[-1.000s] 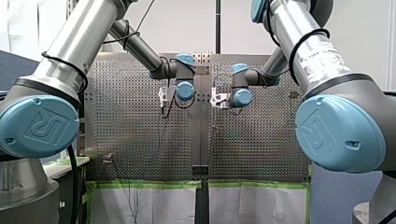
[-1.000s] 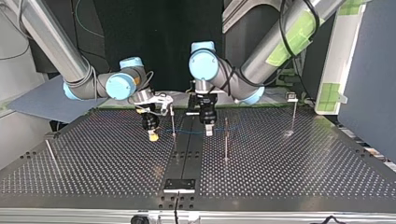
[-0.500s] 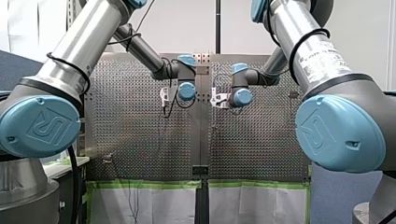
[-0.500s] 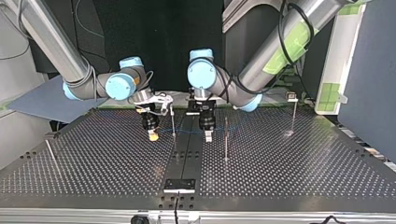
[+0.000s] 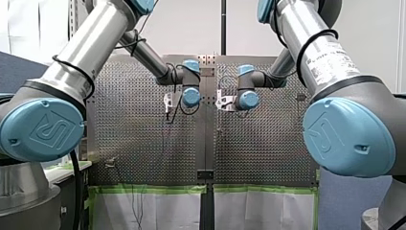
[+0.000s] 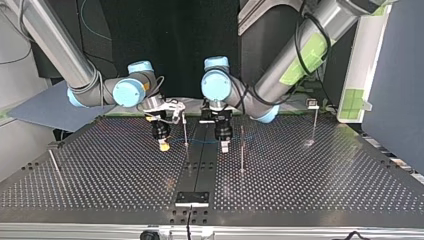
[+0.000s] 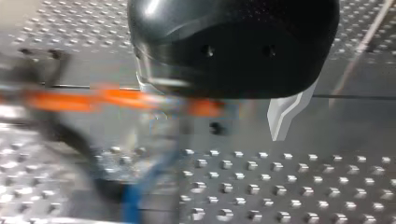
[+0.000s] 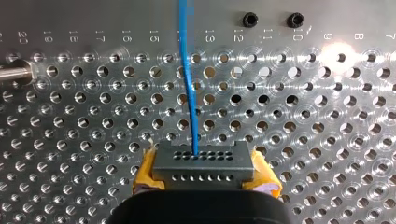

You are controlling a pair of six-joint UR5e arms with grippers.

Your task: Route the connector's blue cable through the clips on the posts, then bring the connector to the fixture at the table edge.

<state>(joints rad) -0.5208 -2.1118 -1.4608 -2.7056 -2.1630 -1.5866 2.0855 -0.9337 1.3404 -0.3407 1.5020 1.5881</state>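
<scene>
While my right gripper [image 8: 203,173] clamps the connector [image 8: 201,161] between yellow pads [image 8: 145,170], near the seam between the table's [image 6: 310,190] two plates, the cable [image 8: 189,84] runs ahead. Past a post [image 6: 185,129] hangs my left gripper [image 6: 224,146]. Whether it holds anything I cannot tell.

A row of engraved numbers on the desk [image 8: 327,28] reads 20, 19, 18, 17, 16, 15, 13, 12, 11, 10, 9, 8, 7. The blue cable [image 8: 189,93] crosses it between 15 and 13. The near blue joint caps [image 5: 42,130] bear a UR logo.
</scene>
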